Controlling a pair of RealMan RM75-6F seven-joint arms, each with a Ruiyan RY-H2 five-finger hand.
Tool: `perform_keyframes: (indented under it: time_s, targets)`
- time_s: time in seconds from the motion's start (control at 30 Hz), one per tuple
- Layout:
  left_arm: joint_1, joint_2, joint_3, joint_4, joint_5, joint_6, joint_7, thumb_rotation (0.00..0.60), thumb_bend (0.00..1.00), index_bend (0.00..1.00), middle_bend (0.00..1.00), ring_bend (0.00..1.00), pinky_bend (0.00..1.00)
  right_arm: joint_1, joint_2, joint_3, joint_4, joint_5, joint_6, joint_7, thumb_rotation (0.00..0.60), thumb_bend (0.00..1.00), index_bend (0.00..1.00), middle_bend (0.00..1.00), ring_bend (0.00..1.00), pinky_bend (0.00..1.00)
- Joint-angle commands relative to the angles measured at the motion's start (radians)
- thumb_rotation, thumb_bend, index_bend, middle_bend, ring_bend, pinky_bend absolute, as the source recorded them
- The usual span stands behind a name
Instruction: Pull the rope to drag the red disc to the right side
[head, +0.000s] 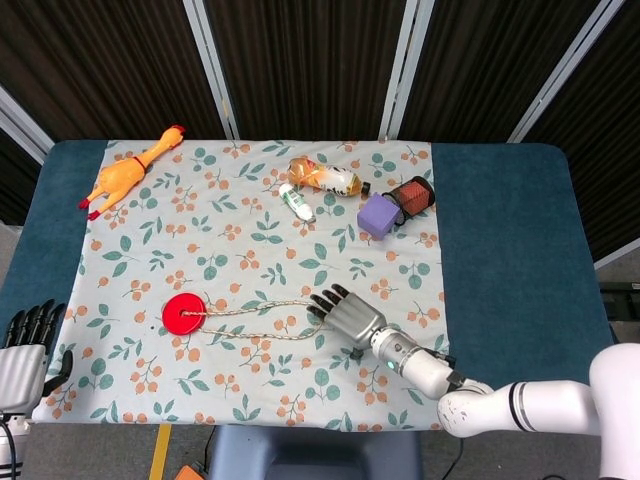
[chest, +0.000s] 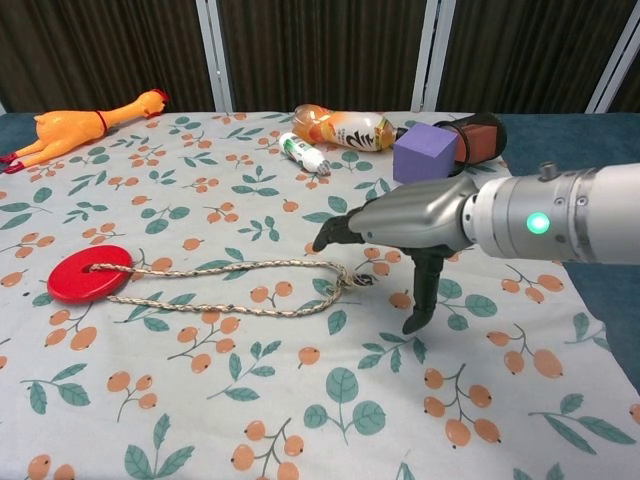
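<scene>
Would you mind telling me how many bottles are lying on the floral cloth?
2, both at the far edge: an orange drink bottle on its side, and a small white bottle just left of it. None appears hidden.

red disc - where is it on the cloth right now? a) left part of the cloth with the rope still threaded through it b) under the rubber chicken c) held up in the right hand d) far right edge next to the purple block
a: the red disc lies flat on the left part of the floral cloth, with the rope running from it toward the right hand, which holds nothing.
</scene>
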Motion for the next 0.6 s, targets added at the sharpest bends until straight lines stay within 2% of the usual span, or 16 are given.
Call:
perform_keyframes:
  time_s: [0.03,0.17,0.33,0.6]
  targets:
    - [0.002,0.000,-0.001,0.003,-0.001,0.002,-0.002,0.592,0.53,0.00,0.02,0.00,0.03,0.030,-0.025,-0.022,0.012,0.041,0.014,-0.011,0.600,0.00,0.01,0.00,0.00,0.00]
    - [0.005,0.001,-0.001,0.005,-0.001,0.004,-0.003,0.586,0.53,0.00,0.02,0.00,0.03,0.062,-0.051,-0.037,0.021,0.072,0.027,-0.014,0.600,0.00,0.06,0.00,0.00,0.00]
    - [0.009,0.002,-0.003,0.009,-0.004,0.005,-0.008,0.591,0.53,0.00,0.02,0.00,0.03,0.088,-0.072,-0.058,0.034,0.088,0.039,-0.008,0.600,0.00,0.17,0.00,0.00,0.00]
    - [0.011,0.001,-0.006,0.022,-0.011,-0.001,-0.022,0.590,0.53,0.00,0.02,0.00,0.03,0.125,-0.095,-0.089,0.063,0.119,0.043,0.002,0.600,0.00,0.28,0.00,0.00,0.00]
